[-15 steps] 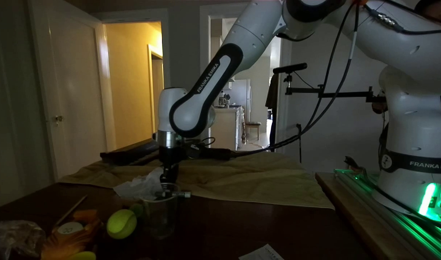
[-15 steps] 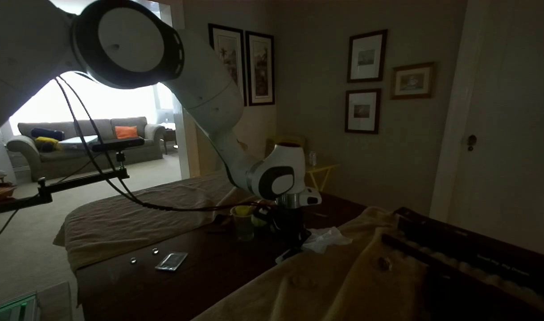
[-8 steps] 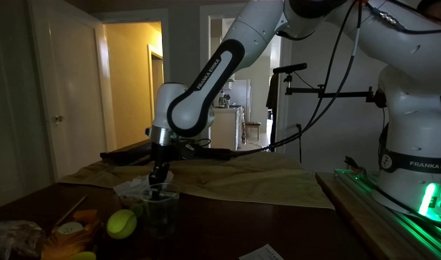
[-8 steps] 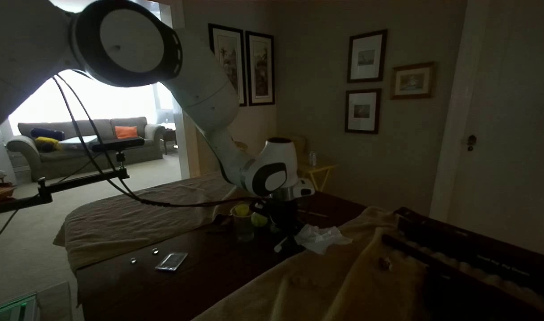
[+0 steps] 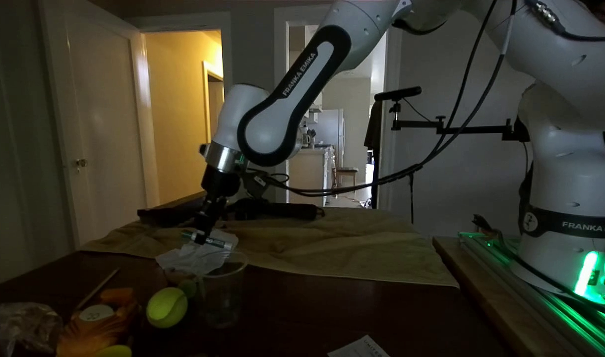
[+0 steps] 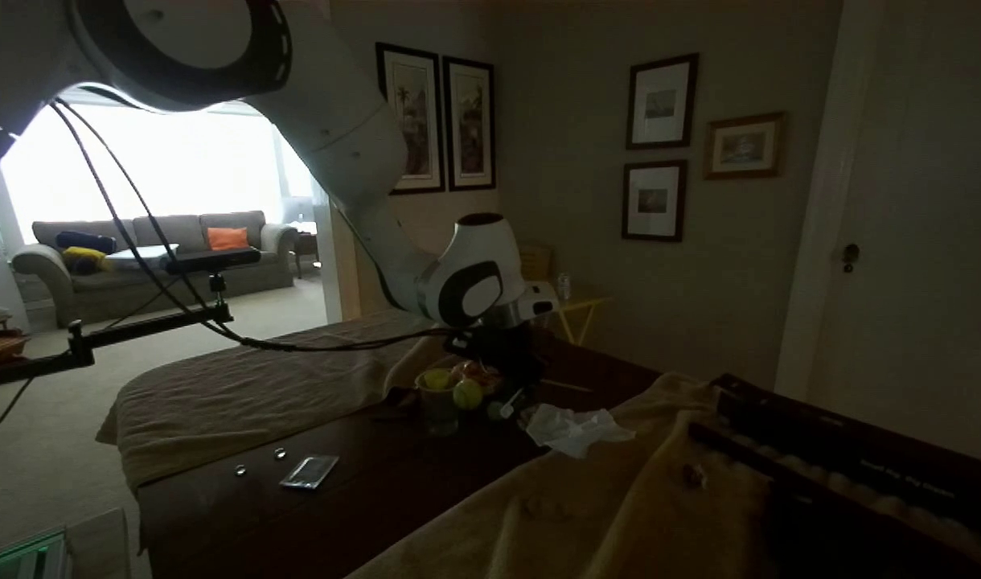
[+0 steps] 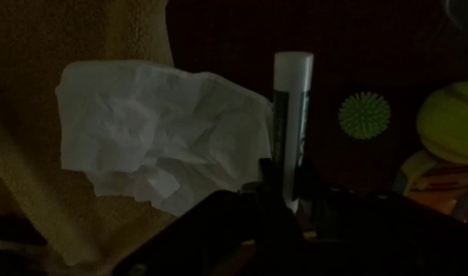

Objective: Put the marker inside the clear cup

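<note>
The marker [image 5: 218,243] is white with dark green print and one white end. It is held level or slightly tilted in my gripper [image 5: 201,239]. In the wrist view my gripper [image 7: 287,174] is shut on the marker [image 7: 291,99], with a finger on each side near its lower end. The clear cup [image 5: 221,300] stands upright on the table, nearer that camera than the gripper. The cup also shows in an exterior view [image 6: 441,414], left of the marker [image 6: 511,402]. In the wrist view only part of the cup [image 7: 464,15] shows at the top right corner.
White crumpled tissue [image 7: 161,130] lies below the gripper, partly on the tan cloth [image 5: 332,248]. A green spiky ball [image 7: 364,115], a tennis ball [image 5: 167,307] and an orange package [image 5: 104,322] lie beside the cup. A stick [image 5: 98,289] and a packet [image 6: 309,471] lie farther off.
My gripper has risen from near the table with the marker in it, and has tilted. The marker now hangs above the tissue. The cup has not moved.
</note>
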### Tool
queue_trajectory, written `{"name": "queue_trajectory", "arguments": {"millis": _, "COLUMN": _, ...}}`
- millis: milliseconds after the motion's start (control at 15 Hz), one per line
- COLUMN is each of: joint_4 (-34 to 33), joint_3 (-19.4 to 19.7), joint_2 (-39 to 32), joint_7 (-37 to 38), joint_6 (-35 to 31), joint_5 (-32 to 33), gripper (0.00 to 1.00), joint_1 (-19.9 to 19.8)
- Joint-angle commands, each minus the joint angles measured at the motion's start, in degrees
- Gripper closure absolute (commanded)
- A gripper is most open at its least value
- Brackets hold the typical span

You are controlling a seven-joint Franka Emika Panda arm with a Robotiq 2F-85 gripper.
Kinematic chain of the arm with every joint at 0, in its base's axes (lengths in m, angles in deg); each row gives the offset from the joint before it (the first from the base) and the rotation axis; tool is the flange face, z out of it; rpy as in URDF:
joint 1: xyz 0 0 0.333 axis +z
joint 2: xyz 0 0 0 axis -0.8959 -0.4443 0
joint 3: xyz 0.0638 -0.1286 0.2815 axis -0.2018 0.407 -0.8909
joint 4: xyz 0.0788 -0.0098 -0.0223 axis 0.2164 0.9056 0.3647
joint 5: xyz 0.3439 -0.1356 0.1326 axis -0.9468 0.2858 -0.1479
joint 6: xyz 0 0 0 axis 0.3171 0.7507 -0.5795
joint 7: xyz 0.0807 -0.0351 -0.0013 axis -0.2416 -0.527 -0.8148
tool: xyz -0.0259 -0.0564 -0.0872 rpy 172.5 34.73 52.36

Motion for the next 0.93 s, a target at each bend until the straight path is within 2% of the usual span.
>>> {"name": "queue_trajectory", "arguments": {"millis": 0, "joint_4": 6.9, "joint_3": 1.1, "joint_2": 7.2, "joint_7": 2.7, "joint_6": -4.9, "joint_5": -0.1, "gripper": 0.95, "joint_1": 1.5}}
{"name": "queue_trajectory", "arguments": {"millis": 133, "joint_4": 8.6, "joint_3": -0.2, "joint_2": 9.7, "joint_7": 2.6, "joint_6": -5.8, "joint_5": -1.1, "gripper": 0.95, "joint_1": 0.1}}
{"name": "queue_trajectory", "arguments": {"millis": 200, "joint_4": 4.2, "joint_3": 0.1, "joint_2": 5.5, "joint_7": 1.6, "joint_6": -4.3, "joint_5": 0.0, "gripper": 0.81, "joint_1": 0.5}}
{"name": "queue_trajectory", "arguments": {"millis": 333, "joint_4": 5.8, "joint_3": 0.2, "joint_2": 7.7, "joint_7": 1.8, "joint_6": -4.5, "joint_5": -0.1, "gripper": 0.81, "joint_1": 0.4}}
{"name": "queue_trajectory", "arguments": {"millis": 400, "joint_4": 6.4, "joint_3": 0.2, "joint_2": 8.2, "joint_7": 1.8, "joint_6": -4.5, "joint_5": -0.2, "gripper": 0.95, "joint_1": 0.4}}
{"name": "queue_trajectory", "arguments": {"millis": 667, "joint_4": 6.9, "joint_3": 16.0, "joint_2": 7.5, "joint_7": 10.9, "joint_6": -8.8, "joint_5": 8.8, "gripper": 0.95, "joint_1": 15.2}}
{"name": "queue_trajectory", "arguments": {"millis": 867, "joint_4": 6.8, "joint_3": 26.5, "joint_2": 6.9, "joint_7": 15.9, "joint_6": -9.1, "joint_5": 13.2, "gripper": 0.95, "joint_1": 26.8}}
